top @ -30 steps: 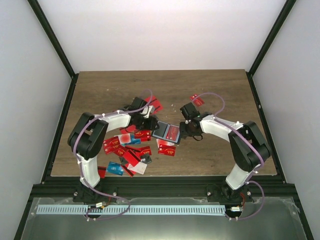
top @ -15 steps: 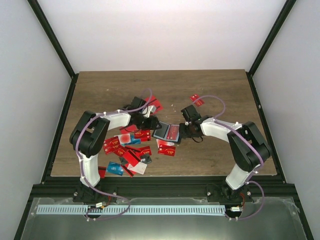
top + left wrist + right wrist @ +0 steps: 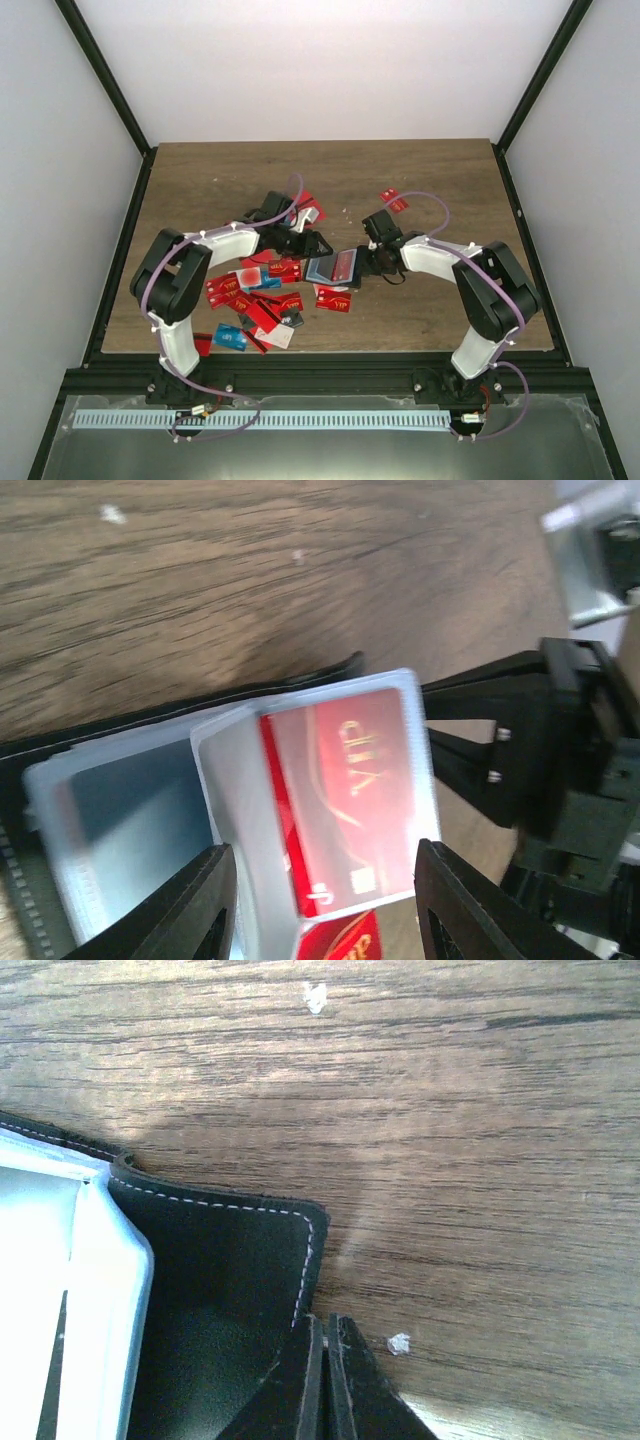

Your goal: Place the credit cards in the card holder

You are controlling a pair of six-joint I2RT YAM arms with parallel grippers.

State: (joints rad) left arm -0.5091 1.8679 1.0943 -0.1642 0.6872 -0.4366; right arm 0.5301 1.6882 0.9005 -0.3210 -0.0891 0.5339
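- Card holder point(image 3: 333, 267) lies open at table point(image 3: 420, 170) centre, between the two arms; black cover outside, pale blue-grey pockets inside.
- R gripper point(image 3: 326, 1360): jaws pressed together, only a hairline gap, pinching the stitched edge of the holder's black cover at its R side. Rest of that cover lies flat on the wood.
- L gripper point(image 3: 320, 855): jaws wide apart, over the holder's L-centre. L wrist view shows both fingers point(image 3: 195, 905) straddling a clear sleeve point(image 3: 225, 810) of the holder. Can't tell if the pads touch it.
- Red VIP card point(image 3: 345, 780) sits inside that clear sleeve, gold lettering up, slightly skewed to the holder.
- Sliver of another red card point(image 3: 335, 945) shows at the bottom edge of the L wrist view, between the fingers; can't tell whether it's in a pocket or on the table.
- Credit cards point(image 3: 255, 295), the main heap, lie loose on the table L of the holder, under the L forearm. Mostly red, overlapping.
- Blue card point(image 3: 230, 337) at the heap's near-L end.
- One red card point(image 3: 335, 298) just near-side of the holder, apart from the heap.
- Few red cards point(image 3: 308, 210) at the far side of the L wrist.
- Lone red card point(image 3: 394, 200) beyond the R wrist, well apart from the others.
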